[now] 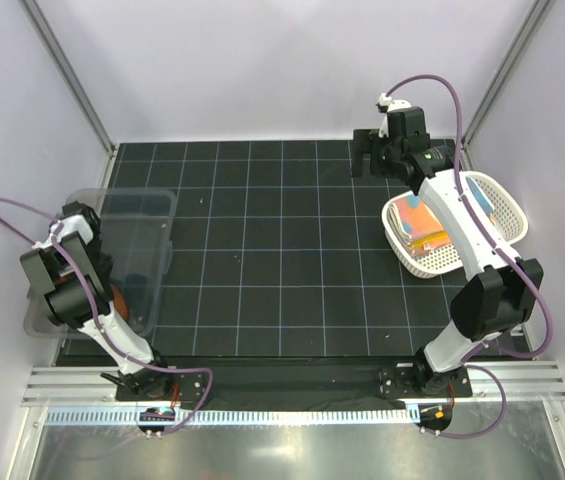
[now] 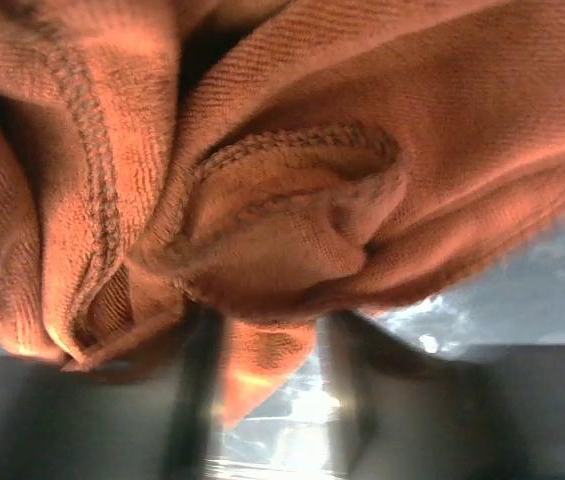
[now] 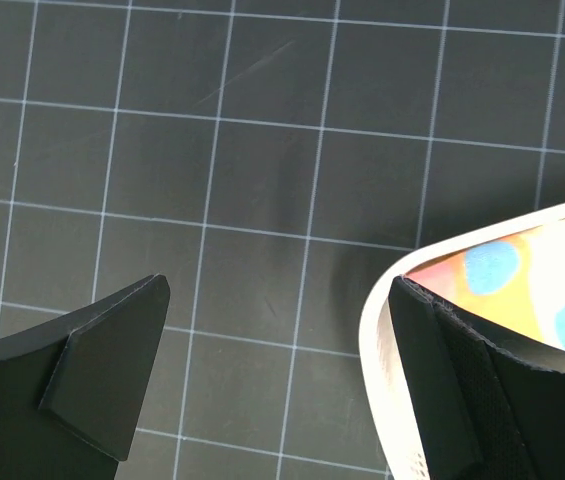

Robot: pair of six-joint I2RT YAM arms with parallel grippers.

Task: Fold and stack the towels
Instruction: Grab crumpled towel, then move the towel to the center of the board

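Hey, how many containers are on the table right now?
2: a clear plastic bin at the left edge and a white basket on the right. None appears hidden.

Left arm (image 1: pixel 72 290) folded low, right arm (image 1: pixel 462 220) stretched far forward.
The left arm bends sharply at the elbow close to its base with the wrist tipped down. The left gripper (image 2: pixel 267 400) shows blurred fingers (image 2: pixel 197 400) standing apart; whether they grip anything cannot be told. The right arm extends long with a clear bend at the elbow. The right gripper (image 3: pixel 277 290) faces downward with its jaws spread wide.
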